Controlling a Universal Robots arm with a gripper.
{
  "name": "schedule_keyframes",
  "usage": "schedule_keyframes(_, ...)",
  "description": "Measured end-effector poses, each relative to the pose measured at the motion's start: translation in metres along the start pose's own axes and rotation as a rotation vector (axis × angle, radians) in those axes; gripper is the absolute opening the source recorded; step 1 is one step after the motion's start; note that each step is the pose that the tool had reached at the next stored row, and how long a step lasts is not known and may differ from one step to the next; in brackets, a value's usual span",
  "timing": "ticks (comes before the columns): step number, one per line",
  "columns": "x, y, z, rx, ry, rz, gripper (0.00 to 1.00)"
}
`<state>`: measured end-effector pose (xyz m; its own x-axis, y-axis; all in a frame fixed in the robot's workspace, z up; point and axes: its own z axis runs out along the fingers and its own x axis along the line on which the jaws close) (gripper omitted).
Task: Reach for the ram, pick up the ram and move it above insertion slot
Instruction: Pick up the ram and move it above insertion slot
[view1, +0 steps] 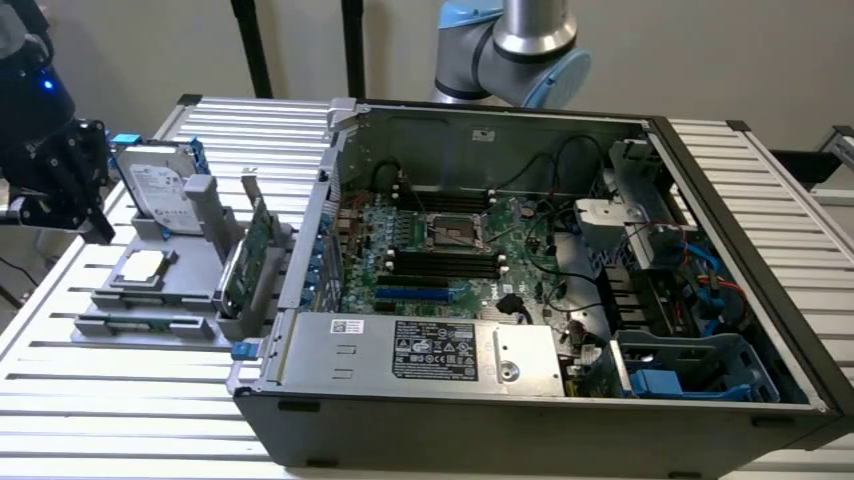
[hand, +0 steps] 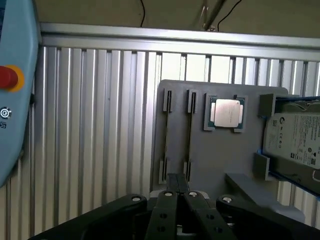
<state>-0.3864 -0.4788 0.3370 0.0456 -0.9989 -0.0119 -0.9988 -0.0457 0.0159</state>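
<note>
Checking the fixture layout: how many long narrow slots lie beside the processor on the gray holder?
2. Both run side by side on the gray holder: one slot next to the processor, the other slot just beyond it. None seem hidden.

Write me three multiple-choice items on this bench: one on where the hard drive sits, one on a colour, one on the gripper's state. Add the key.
1. Where is the hard drive?
A) on the grey holder, at the exterior view's left of the computer case
B) inside that case
C) on the floor

2. What colour are the drive's rails?
A) red
B) blue
C) yellow

3. How do the fingers of the gripper stand?
A) wide open
B) shut on the drive
C) shut, nothing between them

Key:
1 A: it stands on the holder, outside the case.
2 B: blue strips edge the silver body.
3 C: the wrist view shows the fingers meeting, with the drive off to one side.
</note>
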Motion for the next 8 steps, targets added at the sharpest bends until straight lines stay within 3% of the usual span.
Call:
schedule_keyframes(1, 0.0, 0.0, 0.0, 0.0, 0.0, 0.0, 0.12)
schedule_keyframes(3, 0.0, 0.0, 0.0001, 0.0, 0.0, 0.0, 0.24)
schedule_keyframes(4, 0.0, 0.0, 0.0001, 0.0001, -0.0001, 0.0, 0.24)
schedule_keyframes(6, 0.0, 0.0, 0.0001, 0.0001, -0.0001, 0.0, 0.36)
schedule_keyframes(8, 0.0, 0.0, 0.0008, 0.0003, -0.0002, 0.0, 0.36)
